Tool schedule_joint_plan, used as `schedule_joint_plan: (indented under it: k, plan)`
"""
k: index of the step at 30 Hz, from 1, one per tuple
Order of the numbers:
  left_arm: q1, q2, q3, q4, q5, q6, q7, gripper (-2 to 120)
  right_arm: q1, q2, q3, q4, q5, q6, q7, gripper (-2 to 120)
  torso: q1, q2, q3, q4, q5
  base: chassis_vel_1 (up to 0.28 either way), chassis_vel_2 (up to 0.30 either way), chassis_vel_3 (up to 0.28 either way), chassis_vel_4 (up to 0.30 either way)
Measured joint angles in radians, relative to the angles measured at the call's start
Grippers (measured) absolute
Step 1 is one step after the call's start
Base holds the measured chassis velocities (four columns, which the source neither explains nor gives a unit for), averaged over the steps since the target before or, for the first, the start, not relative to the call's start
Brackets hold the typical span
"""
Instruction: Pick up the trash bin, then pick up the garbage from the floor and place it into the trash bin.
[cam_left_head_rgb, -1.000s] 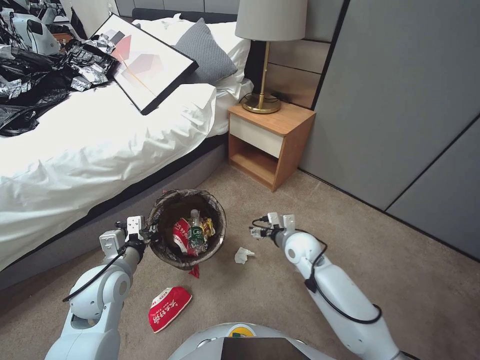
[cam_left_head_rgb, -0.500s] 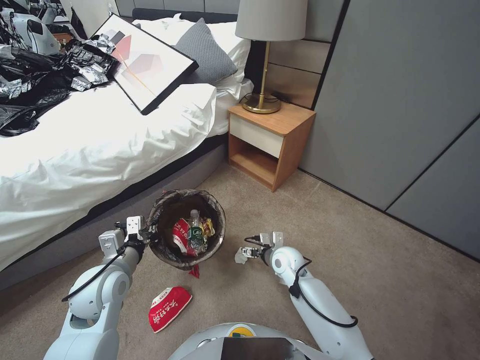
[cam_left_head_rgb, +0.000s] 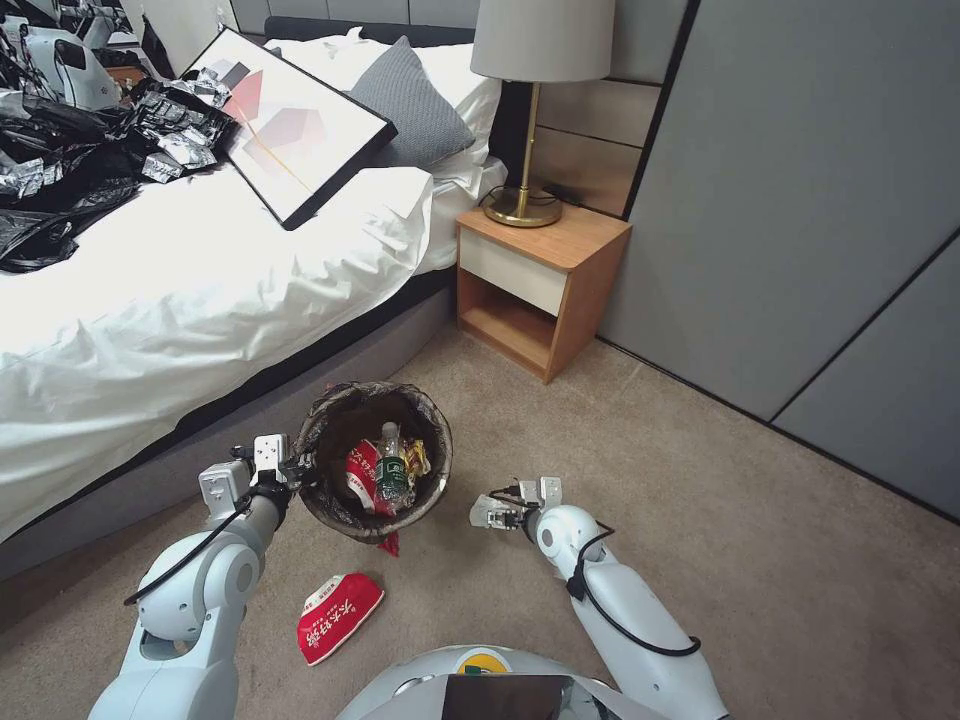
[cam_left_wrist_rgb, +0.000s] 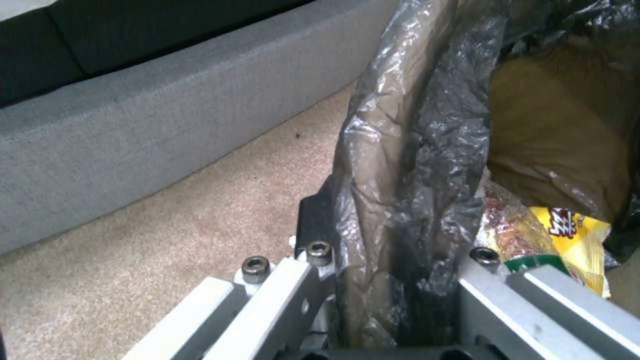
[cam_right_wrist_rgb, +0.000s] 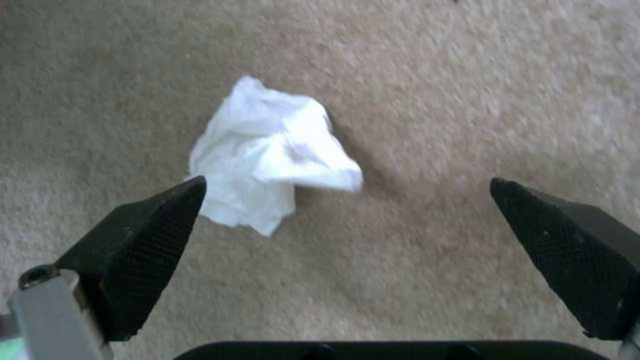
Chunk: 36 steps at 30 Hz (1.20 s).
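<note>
A: Where is the trash bin (cam_left_head_rgb: 375, 462) found?

B: It is held off the tan carpet (cam_left_head_rgb: 620, 450) beside the grey bed base (cam_left_head_rgb: 150, 470), its bag-lined rim (cam_left_wrist_rgb: 407, 165) clamped by the left gripper (cam_left_head_rgb: 298, 467). A red snack bag, a green-labelled bottle (cam_left_head_rgb: 391, 470) and a yellow wrapper (cam_left_wrist_rgb: 567, 235) are seen inside.

A: And the garbage outside it?

B: A white tissue (cam_right_wrist_rgb: 273, 155) is seen on the carpet, near one of the wide-spread fingertips (cam_right_wrist_rgb: 143, 235) of the right gripper (cam_left_head_rgb: 497, 514). A red-and-white snack bag (cam_left_head_rgb: 338, 615) lies nearer the robot, and a tiny red wrapper (cam_left_head_rgb: 389, 543) shows just under the bin.

A: How is the room described?

B: A white-sheeted bed (cam_left_head_rgb: 200, 290), a wooden nightstand (cam_left_head_rgb: 540, 290) with a lamp (cam_left_head_rgb: 535, 110), and grey wall panels (cam_left_head_rgb: 800, 200) are shown.

A: What has changed?

B: The right gripper has been lowered and drawn back to the tissue; the bin is unmoved.
</note>
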Motion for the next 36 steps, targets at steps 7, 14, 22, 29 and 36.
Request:
schedule_joint_plan:
  k: [7, 14, 22, 29, 36]
  plan:
    - [0.000, 0.003, 0.001, -0.003, 0.001, 0.000, 0.000, 0, 0.020, 0.014, -0.012, -0.015, -0.016, 0.011, -0.014, 100, 0.000, 0.000, 0.000, -0.0001, 0.0000, 0.000, 0.000, 0.000, 0.000]
    - [0.000, 0.000, 0.001, -0.002, 0.001, 0.000, 0.000, 0, 0.024, 0.028, -0.019, -0.028, -0.031, 0.016, -0.022, 100, 0.000, 0.000, 0.000, -0.0002, 0.0001, 0.000, 0.000, 0.000, 0.000]
    - [0.000, -0.002, 0.000, -0.001, 0.001, 0.000, 0.001, 0, 0.023, 0.051, -0.019, -0.073, -0.080, 0.035, -0.053, 100, 0.000, 0.000, 0.000, -0.0002, 0.0001, 0.000, 0.000, 0.000, 0.000]
    - [0.000, -0.004, -0.003, -0.001, 0.002, 0.000, 0.002, 0, 0.038, 0.059, -0.016, -0.120, -0.105, 0.053, -0.075, 100, 0.000, 0.000, 0.000, -0.0002, 0.0000, 0.000, 0.000, 0.000, 0.000]
    - [-0.002, -0.003, -0.005, 0.004, 0.002, -0.001, 0.005, 0, 0.038, 0.056, -0.010, -0.126, -0.126, 0.073, -0.092, 82, 0.000, 0.000, 0.000, -0.0002, 0.0000, 0.000, 0.000, 0.000, 0.000]
